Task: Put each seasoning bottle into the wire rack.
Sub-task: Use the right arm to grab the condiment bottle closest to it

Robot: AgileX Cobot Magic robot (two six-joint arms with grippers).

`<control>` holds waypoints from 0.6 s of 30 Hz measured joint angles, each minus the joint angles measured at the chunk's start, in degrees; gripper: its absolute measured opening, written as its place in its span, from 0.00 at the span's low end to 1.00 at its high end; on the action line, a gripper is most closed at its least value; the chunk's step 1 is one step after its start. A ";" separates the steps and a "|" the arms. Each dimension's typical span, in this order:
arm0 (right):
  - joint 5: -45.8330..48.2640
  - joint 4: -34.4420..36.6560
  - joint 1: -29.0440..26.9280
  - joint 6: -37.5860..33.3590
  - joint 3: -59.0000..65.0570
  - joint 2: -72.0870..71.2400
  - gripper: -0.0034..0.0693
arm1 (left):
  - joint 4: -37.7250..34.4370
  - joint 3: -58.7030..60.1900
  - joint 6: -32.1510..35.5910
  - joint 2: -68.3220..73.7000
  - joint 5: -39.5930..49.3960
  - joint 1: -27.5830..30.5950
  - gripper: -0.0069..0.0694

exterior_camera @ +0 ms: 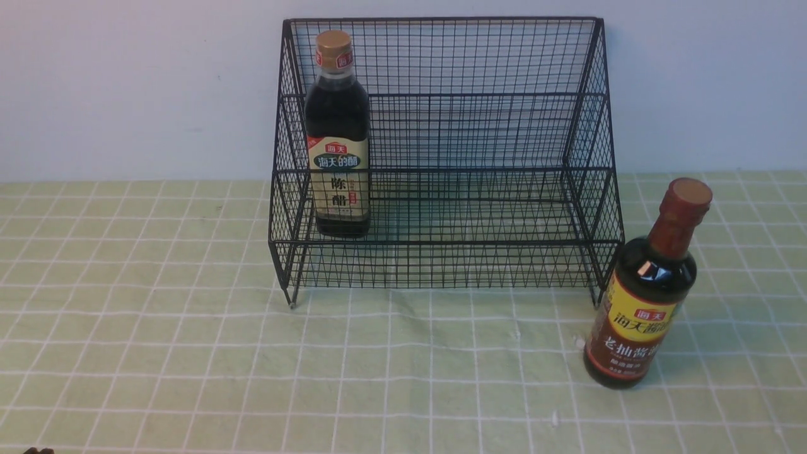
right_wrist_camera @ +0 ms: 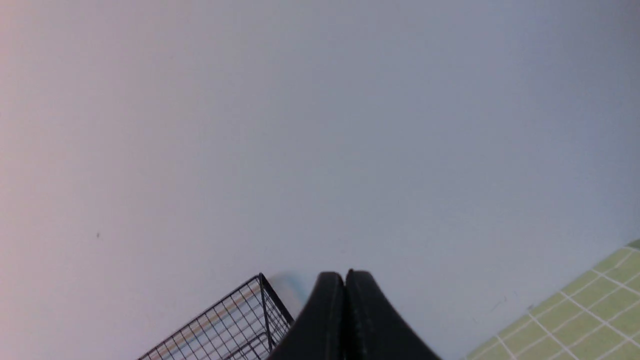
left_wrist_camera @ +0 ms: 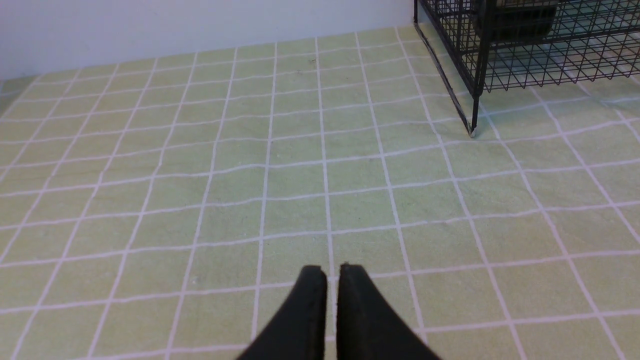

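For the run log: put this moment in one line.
gold-cap vinegar bottle: in wire rack | red-cap soy bottle: outside | left pincer: shut | right pincer: shut

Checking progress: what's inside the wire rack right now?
Only the gold-capped bottle, upright at the left end of the wire rack, lower tier. The other shelf space shows bare through the mesh; the spot behind that bottle is hidden.
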 joint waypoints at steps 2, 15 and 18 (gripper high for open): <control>0.07 0.00 0.12 1.03 -0.48 0.00 0.03 | 0.00 0.00 0.00 0.00 0.00 0.00 0.11; 37.22 -16.10 11.37 -4.97 -37.49 31.26 0.03 | 0.00 0.00 0.00 0.00 0.00 0.00 0.11; 43.46 -16.10 15.79 -12.75 -45.17 39.62 0.03 | 0.00 0.00 0.00 0.00 0.00 0.00 0.11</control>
